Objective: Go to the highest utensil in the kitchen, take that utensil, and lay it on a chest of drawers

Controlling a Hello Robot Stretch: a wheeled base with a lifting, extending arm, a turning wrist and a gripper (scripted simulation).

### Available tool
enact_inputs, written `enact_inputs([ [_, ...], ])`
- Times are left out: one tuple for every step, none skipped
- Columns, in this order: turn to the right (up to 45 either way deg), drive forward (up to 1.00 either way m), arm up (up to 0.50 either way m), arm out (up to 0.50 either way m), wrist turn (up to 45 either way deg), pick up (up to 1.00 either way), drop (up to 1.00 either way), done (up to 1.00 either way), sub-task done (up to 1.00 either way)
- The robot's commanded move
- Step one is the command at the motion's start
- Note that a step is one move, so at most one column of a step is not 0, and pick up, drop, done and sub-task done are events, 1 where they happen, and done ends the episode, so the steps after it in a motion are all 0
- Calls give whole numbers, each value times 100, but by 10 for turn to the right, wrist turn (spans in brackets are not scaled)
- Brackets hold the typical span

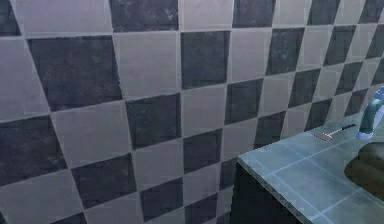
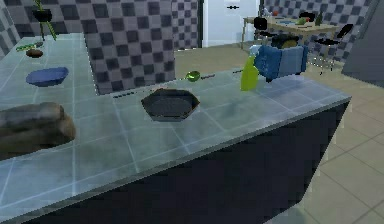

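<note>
"On the counter (image 1: 300, 168), what lay there?"

"A thin utensil (image 1: 335, 131), flat, close to the checkered wall (image 1: 120, 100) and near the faucet (image 1: 372, 110)."

"And the jaws?"

"I couldn't tell how they stood. Out to the side, a small green spoon-like thing (image 2: 193, 76) lay near a dark six-sided recess (image 2: 170, 104). A blue bowl (image 2: 47, 75) sat well apart, and a yellow-green thing (image 2: 248, 75) stood just beside a blue lump (image 2: 280, 60)."
</note>
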Motion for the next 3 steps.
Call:
enact_inputs([
  [0, 0, 38, 0, 0, 0, 0, 0, 0],
  [0, 0, 0, 38, 0, 0, 0, 0, 0],
  [0, 0, 0, 0, 450, 0, 0, 0, 0],
])
